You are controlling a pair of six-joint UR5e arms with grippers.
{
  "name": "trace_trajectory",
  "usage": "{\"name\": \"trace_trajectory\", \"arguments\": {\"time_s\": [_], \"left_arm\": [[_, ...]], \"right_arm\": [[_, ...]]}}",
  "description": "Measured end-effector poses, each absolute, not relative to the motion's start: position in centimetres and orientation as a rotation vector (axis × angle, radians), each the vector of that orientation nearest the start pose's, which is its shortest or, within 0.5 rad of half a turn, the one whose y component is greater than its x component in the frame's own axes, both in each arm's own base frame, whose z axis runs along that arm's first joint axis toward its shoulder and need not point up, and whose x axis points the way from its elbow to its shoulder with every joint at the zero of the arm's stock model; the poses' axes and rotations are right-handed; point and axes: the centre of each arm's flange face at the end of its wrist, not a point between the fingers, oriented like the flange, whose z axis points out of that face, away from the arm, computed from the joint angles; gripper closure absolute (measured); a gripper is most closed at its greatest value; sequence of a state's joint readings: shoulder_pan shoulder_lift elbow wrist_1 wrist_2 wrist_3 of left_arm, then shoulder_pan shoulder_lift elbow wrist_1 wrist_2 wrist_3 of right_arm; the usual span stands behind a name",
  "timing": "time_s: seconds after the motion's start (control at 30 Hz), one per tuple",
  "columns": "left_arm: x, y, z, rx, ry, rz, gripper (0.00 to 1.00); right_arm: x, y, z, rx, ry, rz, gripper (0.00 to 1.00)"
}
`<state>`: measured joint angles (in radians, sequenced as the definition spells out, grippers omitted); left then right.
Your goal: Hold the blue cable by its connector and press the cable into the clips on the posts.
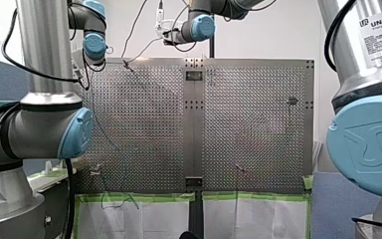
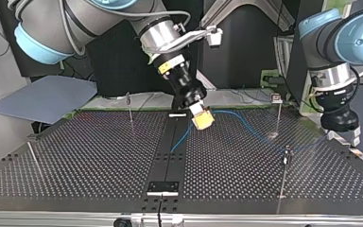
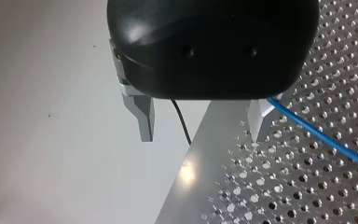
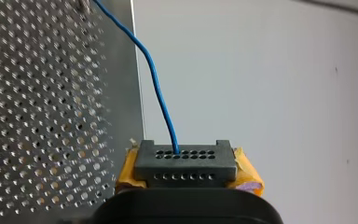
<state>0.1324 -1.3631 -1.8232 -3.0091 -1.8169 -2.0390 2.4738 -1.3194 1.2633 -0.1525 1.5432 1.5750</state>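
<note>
In the top view my right gripper (image 2: 201, 116), with yellow pads, hangs over the middle of the perforated table (image 2: 99, 156). In the right wrist view it (image 4: 189, 173) is shut on a dark grey connector (image 4: 185, 156). The blue cable (image 4: 156, 88) leaves the connector's face. The cable (image 2: 248, 126) sags across the table towards my left gripper (image 2: 344, 137) at that view's right edge. In the left wrist view the metal fingers (image 3: 144, 121) stand open with nothing between them, and the cable (image 3: 326, 140) passes just outside one finger. One clip holds the cable.
Thin posts stand on the table: one with a clip (image 2: 277, 99) at the back, one (image 2: 287, 153) nearer the camera, another (image 2: 129, 101) at the back left. A dark centre strip (image 2: 170, 156) splits the table. My left gripper (image 3: 203, 126) hangs over the table's edge.
</note>
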Motion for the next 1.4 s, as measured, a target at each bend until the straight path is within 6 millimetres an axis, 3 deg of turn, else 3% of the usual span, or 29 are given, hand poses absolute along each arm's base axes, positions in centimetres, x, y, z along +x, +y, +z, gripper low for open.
{"name": "trace_trajectory", "arguments": {"time_s": [0.3,0.6,0.87,1.1,1.4], "left_arm": [[40.2,-5.7,47.4,-0.623,1.389,-0.050,0.00],[38.0,-6.0,47.0,-0.619,1.394,-0.040,0.00],[39.8,-7.1,46.4,-0.547,1.408,-0.076,0.00],[41.5,-8.6,44.6,-0.474,1.484,-0.124,0.00],[42.1,-10.1,44.6,-0.407,1.486,-0.213,0.00]], "right_arm": [[55.9,-23.5,53.9,-2.285,0.585,-2.693,1.00],[55.8,-21.4,52.7,-2.331,0.543,-2.601,1.00],[55.3,-22.3,52.7,-2.349,0.634,-2.624,1.00],[54.6,-23.8,52.6,-2.386,0.739,-2.655,1.00],[53.7,-25.4,52.5,-2.440,0.871,-2.683,1.00]]}}
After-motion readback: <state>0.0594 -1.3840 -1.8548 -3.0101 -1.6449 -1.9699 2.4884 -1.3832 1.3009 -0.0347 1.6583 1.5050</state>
